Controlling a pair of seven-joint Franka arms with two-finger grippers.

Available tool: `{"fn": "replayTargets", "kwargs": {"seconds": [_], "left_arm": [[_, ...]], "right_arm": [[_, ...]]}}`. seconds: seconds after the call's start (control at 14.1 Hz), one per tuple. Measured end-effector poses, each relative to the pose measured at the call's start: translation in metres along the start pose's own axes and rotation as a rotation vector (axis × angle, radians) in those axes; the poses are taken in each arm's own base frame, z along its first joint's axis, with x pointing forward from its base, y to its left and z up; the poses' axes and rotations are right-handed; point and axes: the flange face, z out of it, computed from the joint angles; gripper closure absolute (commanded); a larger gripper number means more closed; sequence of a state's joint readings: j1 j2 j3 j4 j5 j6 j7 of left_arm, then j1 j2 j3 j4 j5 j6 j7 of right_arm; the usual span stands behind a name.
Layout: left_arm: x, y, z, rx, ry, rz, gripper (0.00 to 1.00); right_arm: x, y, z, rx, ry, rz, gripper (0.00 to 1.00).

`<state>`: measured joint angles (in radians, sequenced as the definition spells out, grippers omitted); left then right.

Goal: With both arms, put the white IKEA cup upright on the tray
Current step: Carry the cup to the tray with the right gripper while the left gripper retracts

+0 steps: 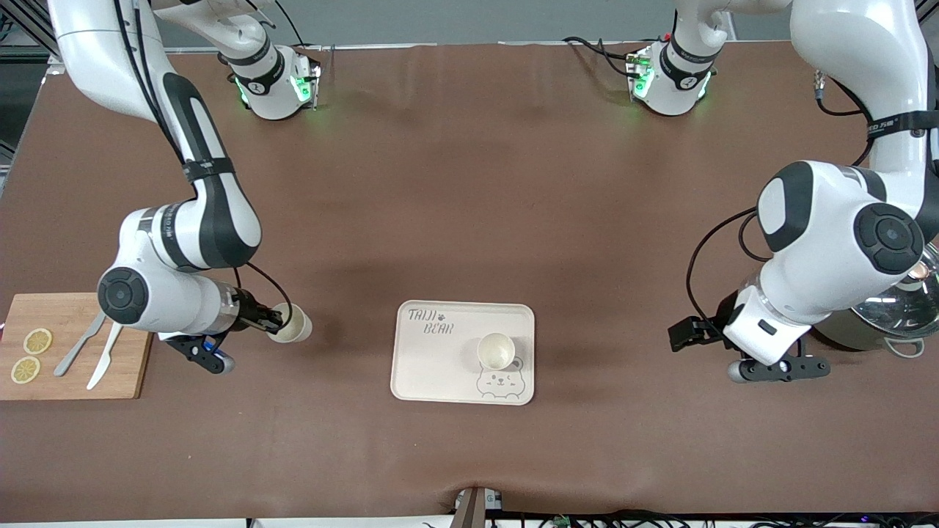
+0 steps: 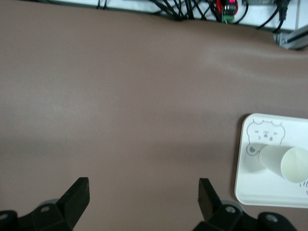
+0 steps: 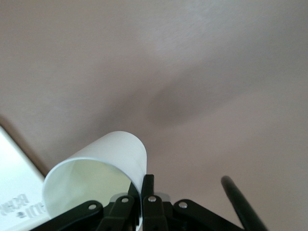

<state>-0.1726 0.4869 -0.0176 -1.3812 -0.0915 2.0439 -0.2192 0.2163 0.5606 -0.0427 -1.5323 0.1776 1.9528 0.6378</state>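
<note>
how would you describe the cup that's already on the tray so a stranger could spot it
Find the cream tray with the bear drawing in the middle of the brown table. A white cup stands upright on it, just above the bear. The other white cup is held off the tray in the right end effector.

High camera across the table looks down at both arm bases along the top edge, taking in the whole brown table [image 1: 469,183]. The left wrist camera peers past its own open fingers [image 2: 77,195] at bare tabletop, catching the tray [image 2: 250,185] that the front view also shows. The right wrist camera sits very close, a cup [image 3: 96,178] filling its foreground.
</note>
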Motion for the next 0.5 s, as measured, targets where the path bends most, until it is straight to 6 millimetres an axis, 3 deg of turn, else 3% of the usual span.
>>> {"fn": "replayTargets", "kwargs": {"seconds": [0.14, 0.5], "left_arm": [[0.003, 0.001, -0.013, -0.007, 0.027, 0.001, 0.00], [-0.008, -0.001, -0.079, 0.048, 0.051, 0.028, 0.00]], "right_arm": [[-0.008, -0.018, 0.003, 0.009, -0.002, 0.019, 1.00], [-0.026, -0.057, 0.012, 0.028, 0.011, 0.062, 1.00]]}}
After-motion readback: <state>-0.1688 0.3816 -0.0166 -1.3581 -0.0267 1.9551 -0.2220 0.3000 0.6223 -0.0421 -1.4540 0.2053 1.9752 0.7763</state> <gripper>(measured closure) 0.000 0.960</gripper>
